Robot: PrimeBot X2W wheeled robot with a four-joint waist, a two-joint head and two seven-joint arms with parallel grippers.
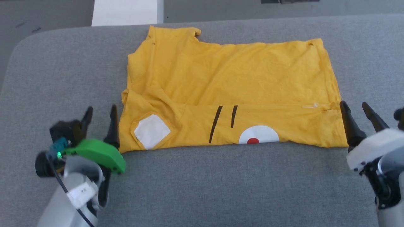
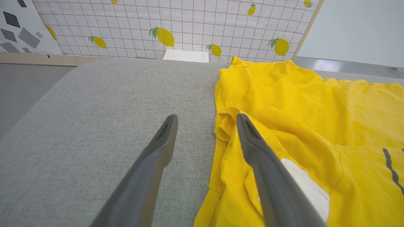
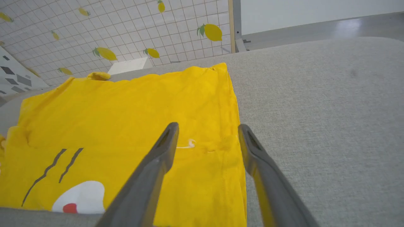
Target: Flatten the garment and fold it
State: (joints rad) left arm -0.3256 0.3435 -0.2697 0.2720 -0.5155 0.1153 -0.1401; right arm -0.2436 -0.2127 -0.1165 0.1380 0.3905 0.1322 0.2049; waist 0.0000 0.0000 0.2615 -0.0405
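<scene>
The T-shirt (image 1: 227, 78) lies spread on the padded table (image 1: 221, 183), about midway across it, with its near strip (image 1: 268, 126) folded back on top of the rest. The left gripper (image 1: 101, 108) stands just beside the T-shirt's near left corner, the right gripper (image 1: 353, 104) just beside its near right corner. Behind the T-shirt's far left corner, past the table's edge, stands a box (image 1: 126, 12), and behind that a wall panel (image 2: 189, 25).

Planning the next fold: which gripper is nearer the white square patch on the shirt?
Left. The left gripper, open, sits at the left edge of the garment, beside the white square patch. The right gripper, open, is at the opposite edge, far from it.
</scene>
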